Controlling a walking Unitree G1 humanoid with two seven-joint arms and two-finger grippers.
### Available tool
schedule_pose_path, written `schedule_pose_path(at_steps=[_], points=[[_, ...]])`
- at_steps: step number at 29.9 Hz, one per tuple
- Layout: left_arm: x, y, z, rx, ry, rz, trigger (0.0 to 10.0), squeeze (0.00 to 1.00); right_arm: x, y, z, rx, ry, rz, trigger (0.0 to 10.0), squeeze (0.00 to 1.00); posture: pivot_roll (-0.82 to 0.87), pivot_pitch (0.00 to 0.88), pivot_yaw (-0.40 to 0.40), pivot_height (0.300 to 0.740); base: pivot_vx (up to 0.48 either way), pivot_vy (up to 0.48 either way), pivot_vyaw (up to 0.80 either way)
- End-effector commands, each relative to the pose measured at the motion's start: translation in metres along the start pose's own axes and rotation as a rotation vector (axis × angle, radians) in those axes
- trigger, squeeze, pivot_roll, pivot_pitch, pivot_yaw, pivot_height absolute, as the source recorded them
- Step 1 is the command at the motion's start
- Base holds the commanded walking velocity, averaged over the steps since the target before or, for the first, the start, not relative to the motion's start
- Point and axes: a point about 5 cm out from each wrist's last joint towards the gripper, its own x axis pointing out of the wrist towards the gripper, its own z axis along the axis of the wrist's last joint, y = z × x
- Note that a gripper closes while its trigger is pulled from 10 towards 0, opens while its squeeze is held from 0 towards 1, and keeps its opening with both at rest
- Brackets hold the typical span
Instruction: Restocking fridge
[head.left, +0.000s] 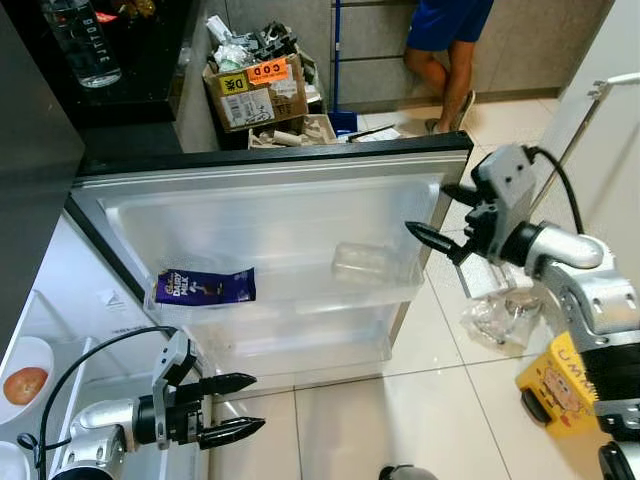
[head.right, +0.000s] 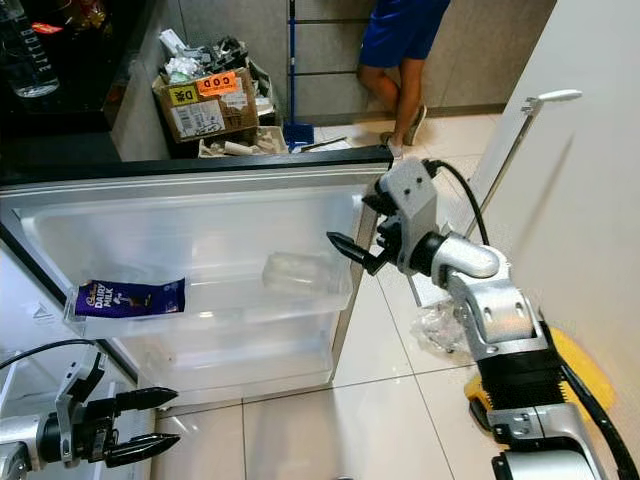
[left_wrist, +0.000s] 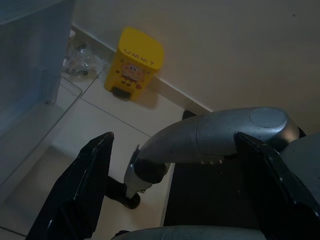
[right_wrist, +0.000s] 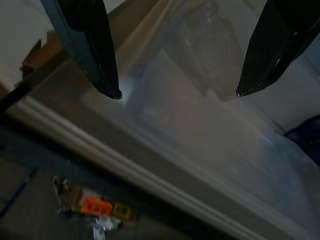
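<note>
The fridge door stands wide open, its clear shelves facing me. A purple Dairy Milk chocolate bar rests in the upper door shelf at the left. A clear plastic container lies at the shelf's right end, and it is also in the right wrist view as the clear plastic container. My right gripper hangs open just above and right of that container, by the door's outer edge, holding nothing. Low at the left, my left gripper is open and empty near the fridge body.
A person's legs stand at the back by a cardboard box of rubbish. On the tiled floor at right lie crumpled clear plastic and a yellow cartoon box. A bowl with a round orange fruit sits inside the fridge at left.
</note>
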Motion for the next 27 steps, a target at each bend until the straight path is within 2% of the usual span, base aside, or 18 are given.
schedule_pose_path(at_steps=[1, 2, 3, 4, 5, 6, 7, 10, 14, 15, 17, 20, 22, 23, 25, 27], points=[[0.000, -0.001, -0.002, -0.007, 0.002, -0.002, 10.0, 0.00, -0.007, 0.000, 0.002, 0.009, -0.038, 0.014, 10.0, 0.00, -0.06, 0.073, -0.023, 0.740, 0.000, 0.000, 0.00], [0.000, -0.001, -0.002, -0.007, 0.002, -0.002, 10.0, 0.00, -0.007, 0.000, 0.002, 0.009, -0.038, 0.014, 10.0, 0.00, -0.06, 0.073, -0.023, 0.740, 0.000, 0.000, 0.00], [0.000, -0.001, -0.002, -0.007, 0.003, -0.001, 10.0, 0.00, -0.010, 0.001, 0.005, 0.015, -0.065, 0.030, 10.0, 0.00, -0.06, 0.073, -0.023, 0.740, 0.000, 0.000, 0.00], [0.001, -0.001, -0.002, -0.007, 0.004, -0.001, 10.0, 0.00, -0.015, 0.006, 0.012, 0.054, -0.131, 0.098, 10.0, 0.00, -0.06, 0.072, -0.023, 0.740, 0.000, 0.000, 0.00], [0.001, -0.001, -0.002, -0.007, 0.004, -0.001, 10.0, 0.00, -0.015, 0.006, 0.012, 0.054, -0.131, 0.098, 10.0, 0.00, -0.06, 0.072, -0.023, 0.740, 0.000, 0.000, 0.00], [0.001, -0.001, -0.002, -0.006, 0.004, 0.003, 10.0, 0.00, -0.030, 0.018, 0.022, 0.095, -0.221, 0.246, 10.0, 0.00, -0.06, 0.072, -0.022, 0.740, 0.000, 0.000, 0.00], [0.002, 0.000, -0.002, -0.007, 0.003, 0.005, 10.0, 0.00, -0.039, 0.026, 0.024, 0.105, -0.247, 0.333, 10.0, 0.00, -0.06, 0.072, -0.022, 0.740, 0.000, 0.000, 0.00], [0.001, 0.000, -0.003, -0.009, 0.001, 0.012, 10.0, 0.00, -0.062, 0.040, 0.024, 0.150, -0.258, 0.500, 10.0, 0.00, -0.06, 0.073, -0.021, 0.740, 0.000, 0.000, 0.00], [0.001, 0.000, -0.003, -0.009, 0.001, 0.013, 10.0, 0.00, -0.068, 0.045, 0.018, 0.173, -0.231, 0.546, 10.0, 0.00, -0.07, 0.074, -0.021, 0.740, 0.000, 0.000, 0.00], [0.002, 0.001, -0.002, -0.008, 0.000, 0.014, 10.0, 0.00, -0.070, 0.048, 0.013, 0.186, -0.208, 0.568, 10.0, 0.00, -0.07, 0.072, -0.021, 0.740, 0.000, 0.000, 0.00], [0.003, 0.001, -0.001, -0.005, -0.004, 0.016, 10.0, 0.00, -0.076, 0.061, -0.016, 0.248, -0.084, 0.617, 10.0, 0.00, -0.07, 0.068, -0.021, 0.740, 0.000, 0.000, 0.00], [0.003, 0.001, -0.001, -0.005, -0.004, 0.016, 10.0, 0.00, -0.077, 0.064, -0.026, 0.264, -0.043, 0.621, 10.0, 0.00, -0.07, 0.068, -0.021, 0.740, 0.000, 0.000, 0.00], [0.003, 0.002, -0.002, -0.005, -0.007, 0.016, 10.0, 0.00, -0.085, 0.069, -0.068, 0.308, 0.162, 0.590, 10.0, 0.00, -0.07, 0.067, -0.018, 0.740, 0.000, 0.000, 0.00], [0.003, 0.002, -0.002, -0.005, -0.007, 0.016, 10.0, 0.00, -0.085, 0.069, -0.068, 0.308, 0.162, 0.590, 10.0, 0.00, -0.07, 0.067, -0.018, 0.740, 0.000, 0.000, 0.00], [0.004, 0.002, -0.002, -0.005, -0.007, 0.016, 10.0, 0.00, -0.100, 0.076, -0.109, 0.355, 0.366, 0.555, 10.0, 0.00, -0.07, 0.066, -0.021, 0.740, 0.000, 0.000, 0.00], [0.004, 0.002, -0.001, -0.004, -0.007, 0.017, 10.0, 0.00, -0.114, 0.083, -0.136, 0.438, 0.462, 0.520, 10.0, 0.00, -0.07, 0.064, -0.021, 0.740, 0.000, 0.000, 0.00]])
